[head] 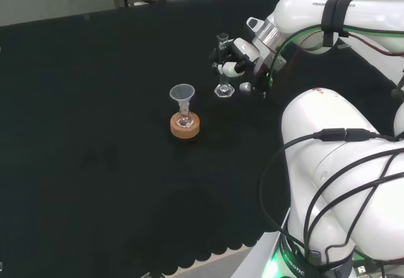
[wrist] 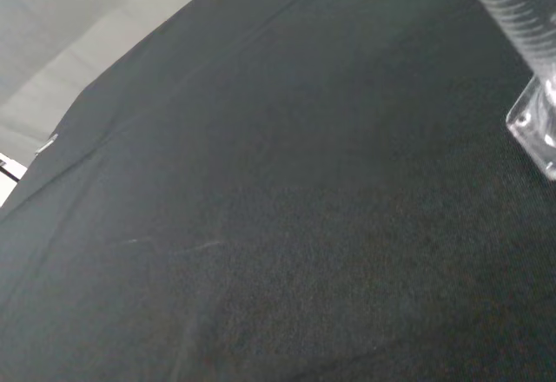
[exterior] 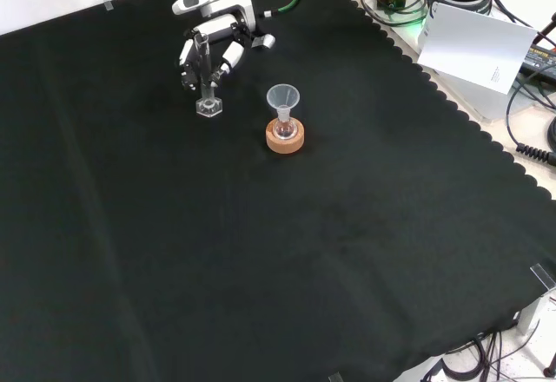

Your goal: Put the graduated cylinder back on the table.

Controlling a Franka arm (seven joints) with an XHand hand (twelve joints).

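Black cloth is covering the counter (exterior: 365, 252); the robot hand (exterior: 217, 43) is gripping the upright graduated cylinder (exterior: 207, 82) (base on cloth), funnel-topped flask (exterior: 283, 113) standing nearby.

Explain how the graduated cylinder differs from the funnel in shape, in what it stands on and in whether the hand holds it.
The graduated cylinder is a narrow straight tube; the funnel flares into a wide cone. The cylinder's own flat foot is at the black cloth; the funnel sits in a small flask on a cork ring. The hand has its fingers curled round the cylinder; the funnel stands apart, untouched. Both are clear and upright.
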